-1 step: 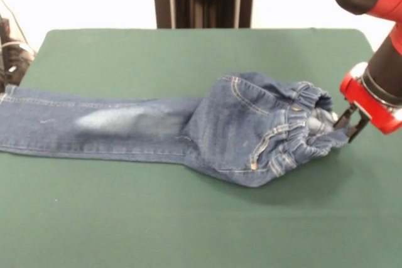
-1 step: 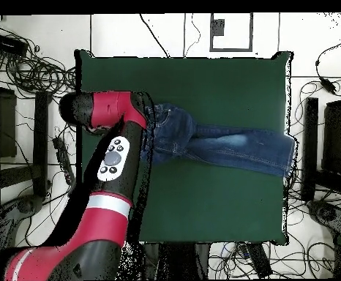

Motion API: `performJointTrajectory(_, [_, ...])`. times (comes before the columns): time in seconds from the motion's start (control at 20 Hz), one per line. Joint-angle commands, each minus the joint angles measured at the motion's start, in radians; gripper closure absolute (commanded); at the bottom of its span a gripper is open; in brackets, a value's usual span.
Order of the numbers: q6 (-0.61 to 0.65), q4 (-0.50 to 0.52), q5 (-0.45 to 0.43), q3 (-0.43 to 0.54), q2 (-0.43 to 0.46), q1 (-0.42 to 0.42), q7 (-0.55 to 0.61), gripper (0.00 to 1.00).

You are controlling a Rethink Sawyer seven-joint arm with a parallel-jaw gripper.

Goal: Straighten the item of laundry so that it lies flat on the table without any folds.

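The item of laundry, a small pair of blue jeans, lies across the table. Its legs stretch left to the table's edge, one on top of the other, with a pale faded patch. The gathered waistband end is bunched and lifted at the right. My gripper sits at that end, its black fingers pinching the waistband's edge. In the overhead view the jeans run from the arm toward the right edge of the table, and the red arm hides the gripper.
Green cloth lies bare in front of and behind the jeans. Cables and dark stands surround the table on the floor. Clutter sits past the table's left edge.
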Motion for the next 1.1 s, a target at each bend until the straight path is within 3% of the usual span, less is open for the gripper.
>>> performJointTrajectory(0.05, [0.000, -0.028, 0.088, 0.068, 0.000, 0.054, 0.337, 1.00])
performJointTrajectory(0.75, [-0.069, -0.113, 0.103, 0.051, 0.072, 0.044, 0.393, 1.00])
performJointTrajectory(1.1, [-0.016, -0.223, 0.114, 0.010, 0.147, 0.025, 0.414, 1.00])
